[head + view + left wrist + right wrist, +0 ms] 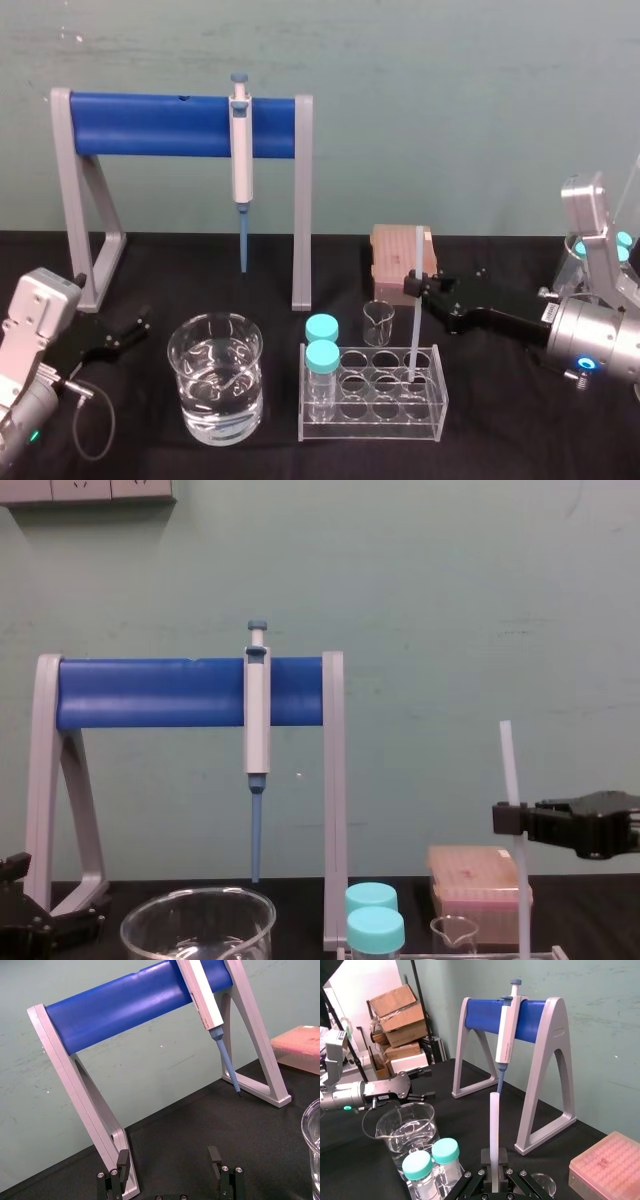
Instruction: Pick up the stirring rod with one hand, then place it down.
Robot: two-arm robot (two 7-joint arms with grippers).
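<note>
Thin whitish translucent stirring rod [412, 335] is pinched upright by black right gripper [413, 285] from 3 o'clock, lower end inside clear plastic tube rack [437, 405], so vertical travel is judged needed. Black left gripper [168, 1159] is parked at 8 o'clock, jaws spread.

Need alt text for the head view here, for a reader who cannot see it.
The right gripper, shut on the stirring rod, holds it upright with its lower end in the clear tube rack. Left of the rack stands a beaker of water; behind, a pipette hangs on a blue stand. The left gripper rests open at the far left.
</note>
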